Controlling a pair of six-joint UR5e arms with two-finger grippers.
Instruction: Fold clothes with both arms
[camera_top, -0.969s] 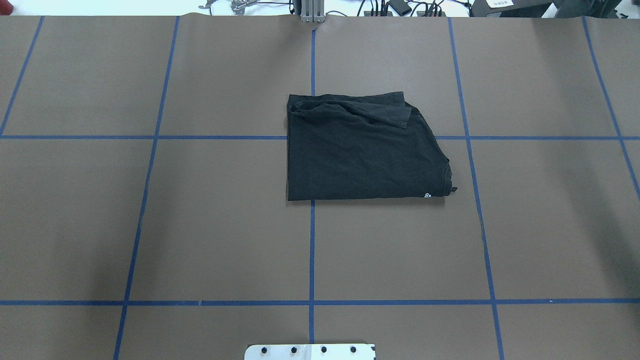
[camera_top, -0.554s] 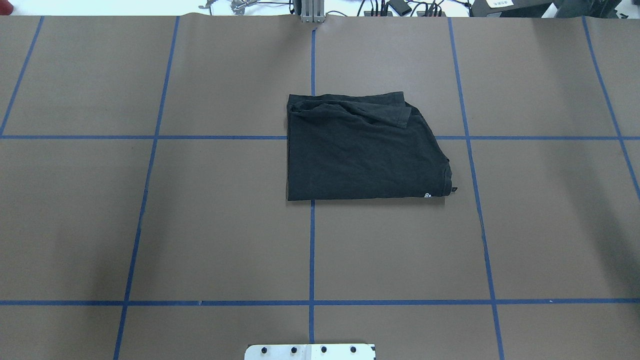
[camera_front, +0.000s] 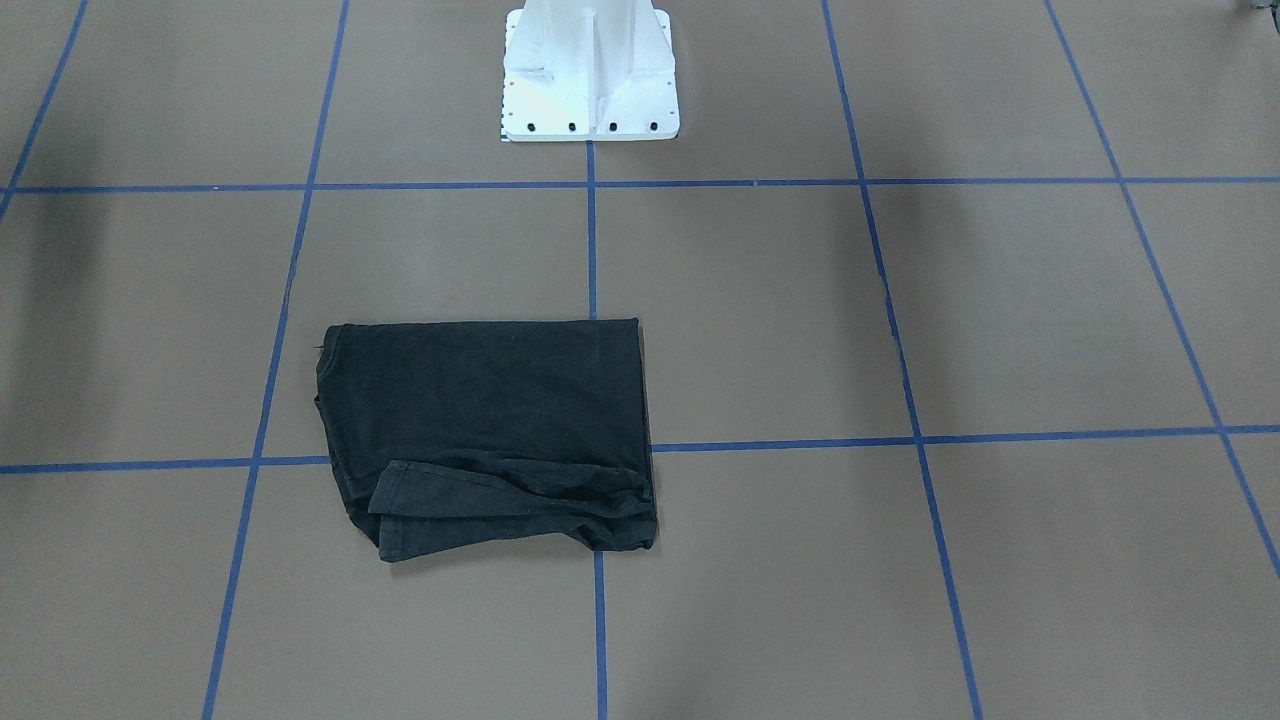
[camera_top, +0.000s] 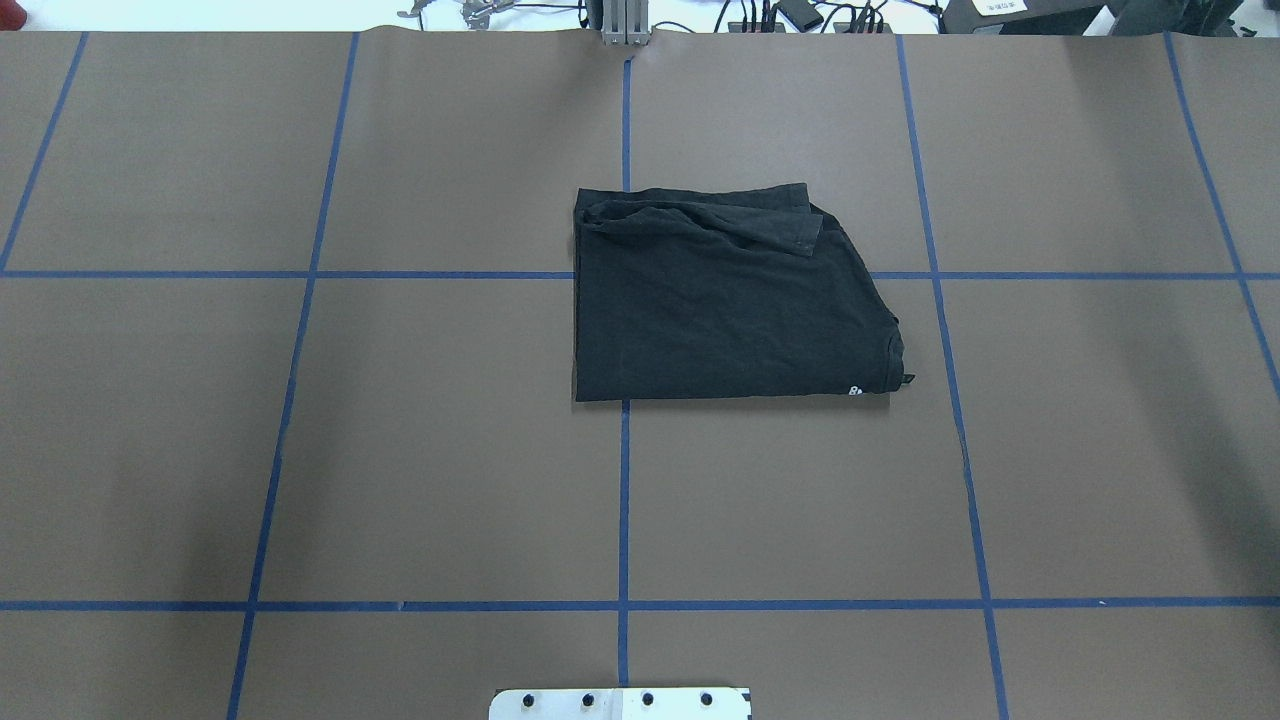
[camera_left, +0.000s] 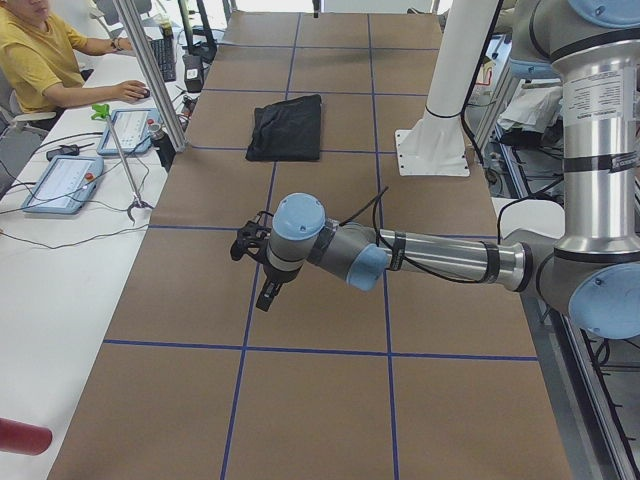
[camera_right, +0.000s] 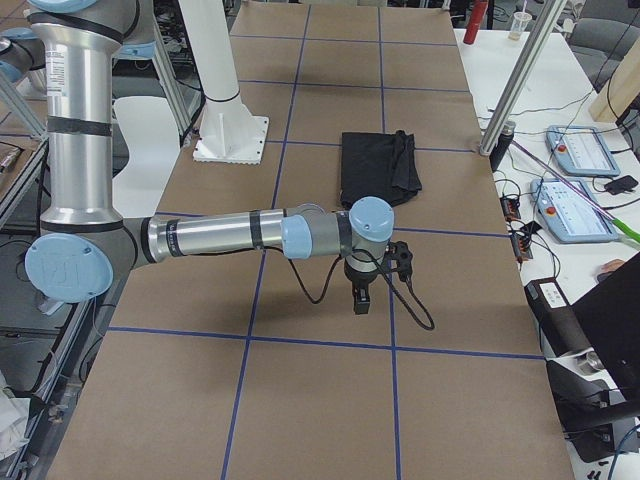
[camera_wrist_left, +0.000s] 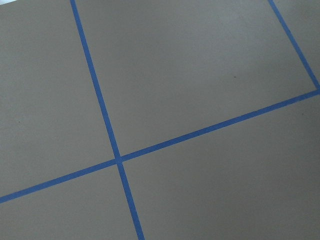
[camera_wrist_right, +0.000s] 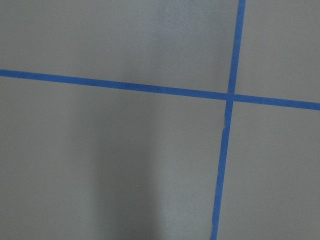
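Black cotton, the short-sleeved T-shirt (camera_front: 490, 420) lies folded into a rough rectangle on the brown paper-covered table (camera_front: 1000, 300) in the front-facing view. It covers a crossing of blue tape lines (camera_front: 780, 443), well apart from the white bolted metal base (camera_front: 590, 70).

Overhead, the T-shirt (camera_top: 720, 310) sits near the table's middle, with a small white print (camera_top: 856, 390) at its near right corner.

From the left end, the silver-grey jointed left arm (camera_left: 440, 258) reaches low over the table. Its black left gripper (camera_left: 268, 295) points down, well apart from the T-shirt (camera_left: 287, 127); I cannot tell how its jaws stand.

From the right end, the silver-grey right arm (camera_right: 220, 235) and black right gripper (camera_right: 360, 300) hang likewise, jaws unreadable.

Both wrist views show only brown paper and tape.
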